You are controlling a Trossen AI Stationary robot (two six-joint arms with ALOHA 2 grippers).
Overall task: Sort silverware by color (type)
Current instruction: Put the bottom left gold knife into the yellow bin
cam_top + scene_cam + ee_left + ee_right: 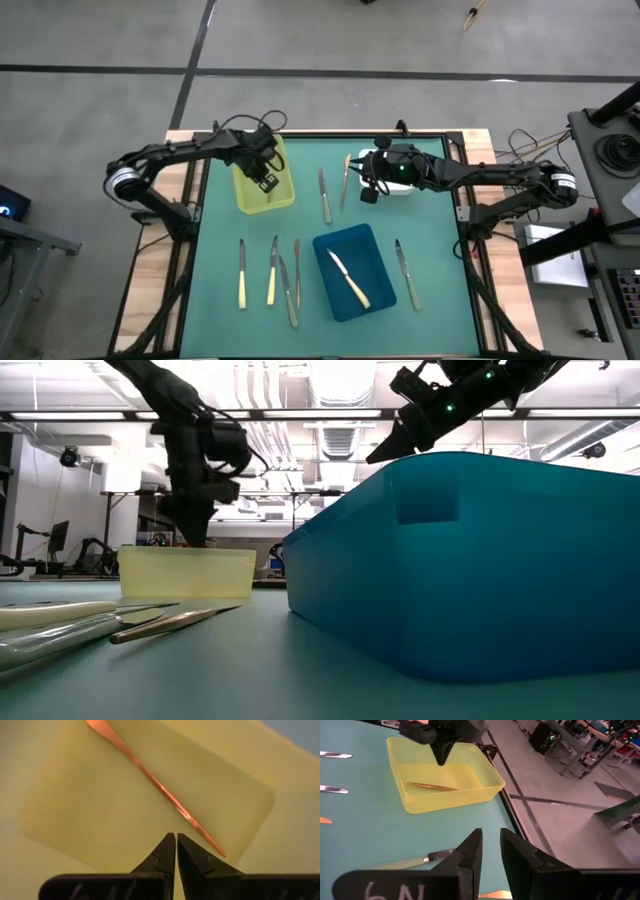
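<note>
A gold-copper utensil lies flat on the floor of the yellow tray at the far left. My left gripper hangs shut just above it, pointing down into the tray, and holds nothing. My right gripper hovers at the far right over a white tray, its fingers a narrow gap apart with nothing between them. A cream-handled knife lies in the blue tray. More silverware lies on the green mat: several pieces at the near left, two at the far middle, one at the near right.
The blue tray fills the near middle of the mat and blocks much of the low view. The yellow tray's walls surround my left gripper. A knife lies on the mat below my right gripper. Two pieces of silverware lie between the yellow and white trays.
</note>
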